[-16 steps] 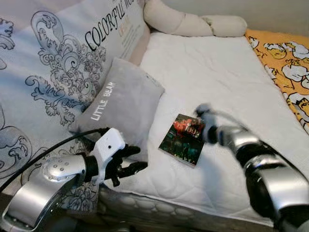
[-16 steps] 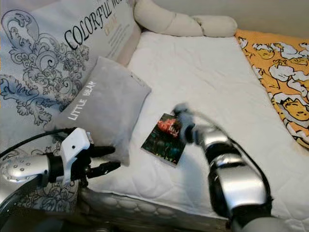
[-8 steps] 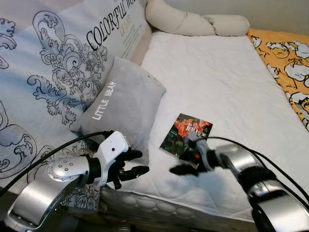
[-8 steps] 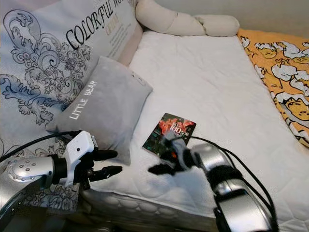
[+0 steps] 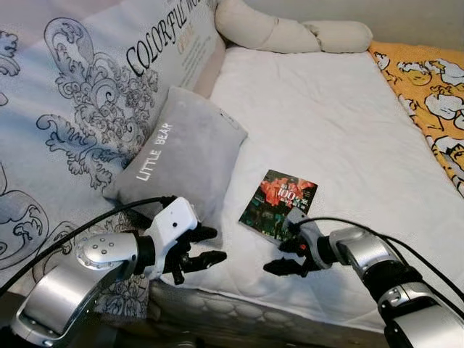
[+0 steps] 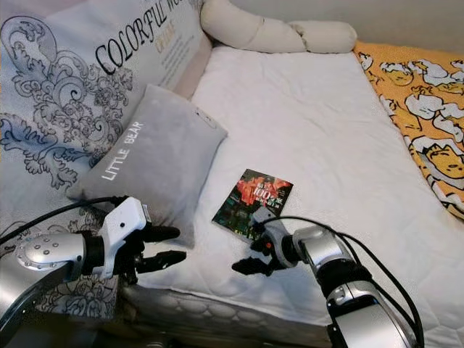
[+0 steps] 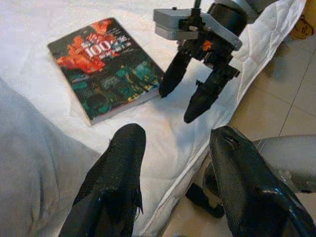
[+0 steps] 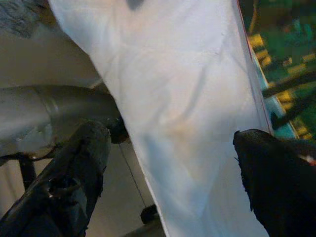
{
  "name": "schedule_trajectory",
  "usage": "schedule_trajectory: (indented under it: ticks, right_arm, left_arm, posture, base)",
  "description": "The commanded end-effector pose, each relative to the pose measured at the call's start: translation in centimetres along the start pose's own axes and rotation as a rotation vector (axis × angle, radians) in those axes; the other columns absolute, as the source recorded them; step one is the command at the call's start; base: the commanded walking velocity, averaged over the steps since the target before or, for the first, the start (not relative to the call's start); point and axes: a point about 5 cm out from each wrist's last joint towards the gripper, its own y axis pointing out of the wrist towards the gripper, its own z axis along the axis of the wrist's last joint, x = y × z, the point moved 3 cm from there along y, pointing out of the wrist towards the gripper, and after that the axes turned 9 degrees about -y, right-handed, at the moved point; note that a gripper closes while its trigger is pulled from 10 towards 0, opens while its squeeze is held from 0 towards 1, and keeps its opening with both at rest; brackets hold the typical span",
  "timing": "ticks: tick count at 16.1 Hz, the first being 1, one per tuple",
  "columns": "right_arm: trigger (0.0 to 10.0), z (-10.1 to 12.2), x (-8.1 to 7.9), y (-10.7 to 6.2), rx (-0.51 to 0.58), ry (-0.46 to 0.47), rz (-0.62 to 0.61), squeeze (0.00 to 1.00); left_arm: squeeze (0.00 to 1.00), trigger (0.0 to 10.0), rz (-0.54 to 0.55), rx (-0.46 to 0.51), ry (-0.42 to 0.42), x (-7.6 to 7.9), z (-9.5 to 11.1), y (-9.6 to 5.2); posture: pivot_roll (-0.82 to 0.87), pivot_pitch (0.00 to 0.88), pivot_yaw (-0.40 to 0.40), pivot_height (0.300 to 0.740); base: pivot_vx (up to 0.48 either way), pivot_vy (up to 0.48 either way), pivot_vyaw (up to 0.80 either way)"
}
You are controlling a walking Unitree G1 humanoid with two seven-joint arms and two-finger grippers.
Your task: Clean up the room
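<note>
**Book not yet picked up; tidying barely begun**

From the left eye view, we are looking down at a bed (image 5: 341,109) with a white quilted cover. A book (image 5: 278,204) with a dark, red-and-green cover is lying flat near the bed's front edge, just beside a grey pillow (image 5: 181,156) marked "LITTLE BEAR". Our right gripper (image 5: 285,255) is hovering low over the quilt just in front of the book's near edge, jaws apart and gripping nothing. Our left gripper (image 5: 206,245) is hanging by the bed's front edge below the pillow, jaws also apart and empty. A long cream bolster (image 5: 290,32) is lying across the far end, and an orange patterned blanket (image 5: 428,87) is covering the right side.

From the right eye view, we are seeing the same layout: the book is lying loose on the quilt and neither gripper is touching it.

From the left wrist view, we are looking between our own two fingers (image 7: 116,187) at the book, with the right gripper poised just beside its corner, apart from it.

From the right wrist view, we are seeing the quilt edge between the spread fingers (image 8: 274,187), with the book's edge close by.

We are judging the cleanup to be at an early stage: the book, the one stray item, is waiting to be grasped and put away.
</note>
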Motion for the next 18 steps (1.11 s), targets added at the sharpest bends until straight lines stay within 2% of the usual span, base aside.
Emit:
schedule_trajectory:
  ticks: [1,3,5,8,12,16,17,18]
  right_arm:
    - [10.0,-0.5,0.5,-0.2,-0.024,-0.013,-0.049,0.00]
    - [10.0,-0.5,1.0,-0.5,-0.032,-0.034,-0.090,0.00]
    - [10.0,-0.1,2.4,-1.4,0.001,-0.025,-0.192,0.00]
    - [10.0,0.4,3.2,-2.5,0.047,-0.009,-0.219,0.00]
    - [10.0,0.2,3.4,-2.9,0.054,-0.010,-0.224,0.00]
    - [10.0,1.9,0.3,-3.0,0.191,-0.033,-0.069,0.00]
    - [10.0,2.4,-1.5,-3.5,0.245,-0.067,-0.065,0.00]
    - [10.0,2.8,-1.7,-3.9,0.274,-0.080,-0.113,0.00]
  left_arm:
    - [0.00,10.0,0.001,-0.005,0.022,-0.1,0.1,0.0]
    - [0.00,10.0,-0.002,-0.006,0.021,-0.1,0.1,0.0]
    - [0.00,10.0,-0.010,-0.005,0.023,-0.1,0.1,0.2]
    - [0.00,10.0,-0.032,-0.007,0.022,0.0,0.1,0.4]
    - [0.00,10.0,-0.033,-0.009,0.028,0.0,0.1,0.5]
    - [0.00,10.0,-0.040,0.033,-0.002,0.2,0.4,0.3]
    - [0.00,10.0,-0.032,0.100,-0.048,0.3,0.8,0.1]
    - [0.00,10.0,0.011,0.145,-0.056,-0.1,1.1,0.1]
  posture:
    - [0.10,0.000,0.016,0.740]
    - [0.10,0.000,0.019,0.740]
    - [0.08,0.000,0.024,0.740]
    - [0.08,0.000,0.026,0.740]
    - [0.07,0.000,0.031,0.740]
    - [0.05,0.000,0.029,0.740]
    - [0.04,0.000,0.032,0.740]
    - [0.04,0.000,0.035,0.740]
  base:
    - [0.000,0.000,0.00]
    - [0.000,0.000,0.00]
    - [0.000,0.000,0.00]
    - [0.000,0.000,0.00]
    - [0.000,0.000,0.00]
    - [0.000,0.000,0.00]
    - [0.000,0.000,0.00]
    - [0.000,0.000,0.00]
